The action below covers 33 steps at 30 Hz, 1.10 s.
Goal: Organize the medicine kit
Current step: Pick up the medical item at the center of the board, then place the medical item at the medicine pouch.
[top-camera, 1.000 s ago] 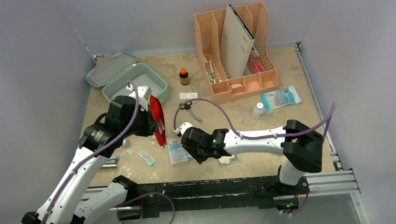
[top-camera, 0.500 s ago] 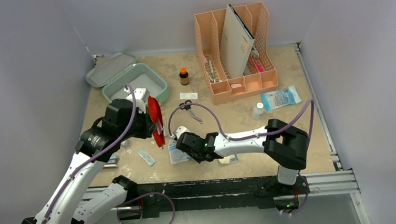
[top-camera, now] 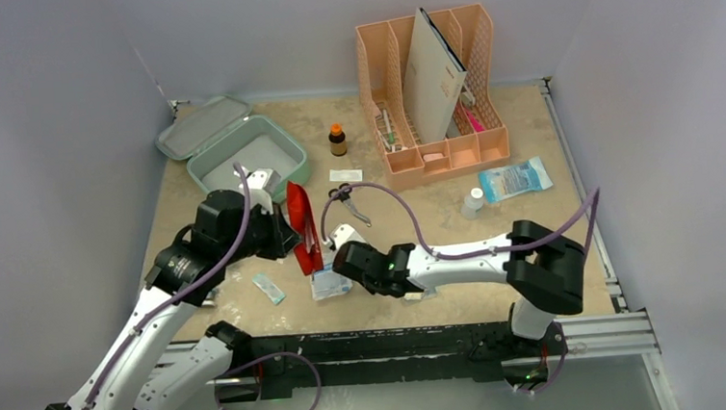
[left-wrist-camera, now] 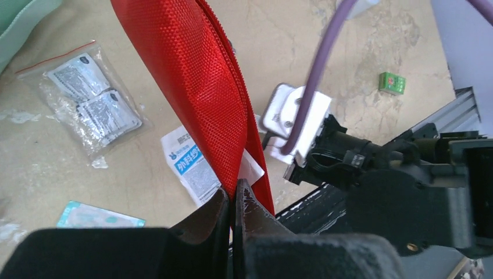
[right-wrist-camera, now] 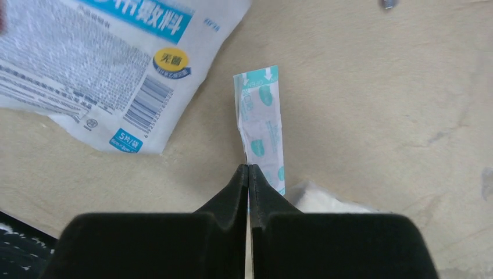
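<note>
The mint-green medicine kit (top-camera: pixel 290 159) stands open at the back left, its lid (top-camera: pixel 201 127) lying flat behind it. My left gripper (top-camera: pixel 284 234) (left-wrist-camera: pixel 233 195) is shut on the edge of a red first-aid pouch (top-camera: pixel 303 227) (left-wrist-camera: pixel 197 87), which hangs above the table in front of the kit. My right gripper (top-camera: pixel 337 274) (right-wrist-camera: pixel 248 171) sits low near the table's front edge, shut on the end of a white-and-teal plaster strip (right-wrist-camera: pixel 261 125). A white dressing packet (right-wrist-camera: pixel 99 64) (left-wrist-camera: pixel 189 163) lies just left of the strip.
A peach file organizer (top-camera: pixel 438 84) stands at the back. A brown bottle (top-camera: pixel 337 139), clippers (top-camera: pixel 351 204), a white bottle (top-camera: pixel 474 202) and a blue packet (top-camera: pixel 515 179) lie mid-table. A clear bag of wipes (left-wrist-camera: pixel 93 104) and a small teal packet (top-camera: pixel 268 289) lie front left.
My right gripper has shut on the plaster strip. My left arm has carried the red pouch a little right and nearer, away from the kit.
</note>
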Each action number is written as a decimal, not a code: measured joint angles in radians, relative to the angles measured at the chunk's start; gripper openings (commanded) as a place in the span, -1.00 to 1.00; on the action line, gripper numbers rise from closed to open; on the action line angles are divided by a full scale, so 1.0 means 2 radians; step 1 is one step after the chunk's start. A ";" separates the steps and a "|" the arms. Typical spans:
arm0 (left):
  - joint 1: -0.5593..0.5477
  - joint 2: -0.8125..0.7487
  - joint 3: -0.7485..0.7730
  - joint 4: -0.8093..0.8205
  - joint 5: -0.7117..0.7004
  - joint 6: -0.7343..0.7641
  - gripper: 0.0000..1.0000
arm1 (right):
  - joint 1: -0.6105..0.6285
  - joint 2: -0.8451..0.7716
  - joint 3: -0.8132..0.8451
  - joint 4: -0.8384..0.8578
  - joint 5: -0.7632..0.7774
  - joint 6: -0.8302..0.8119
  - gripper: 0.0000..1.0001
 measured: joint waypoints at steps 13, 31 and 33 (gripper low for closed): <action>0.000 -0.040 -0.057 0.136 0.069 -0.051 -1.00 | -0.026 -0.187 -0.003 -0.014 0.042 0.072 -1.00; 0.000 0.030 -0.060 0.184 0.106 -0.004 -1.00 | -0.029 -0.314 -0.001 0.099 -0.114 0.196 -1.00; 0.000 0.030 -0.063 0.190 0.115 -0.003 -1.00 | -0.029 -0.296 0.003 0.114 -0.126 0.210 -1.00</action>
